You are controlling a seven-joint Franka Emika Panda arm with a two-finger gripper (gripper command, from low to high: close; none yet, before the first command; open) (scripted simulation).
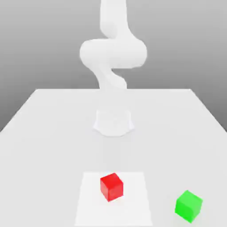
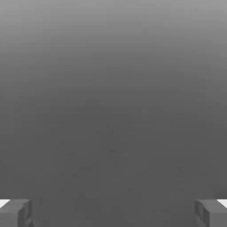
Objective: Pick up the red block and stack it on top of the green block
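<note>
Landmark: the thin white square sheet (image 1: 93,213), lying flat on the pale, smooth bench (image 1: 40,150). Items run from the exterior view's left to right.

1. Red cube-shaped block (image 1: 111,187): rests on the sheet, within its edges, nearer the sheet's edge that faces the arm. Block sits turned, its sides out of line with the sheet's sides.
2. White robot arm (image 1: 113,53): rises above the bench on the far side of the sheet, in line with it; well apart from both blocks.
3. Green cube-shaped block (image 1: 189,206): rests off the sheet, to the sheet's right in the exterior view, with bare bench between. Also turned at an angle; not touching the red block.

End effector (image 2: 113,213), hand view: open, fingers spread wide apart, nothing gripped between them. Background there is plain grey.
</note>
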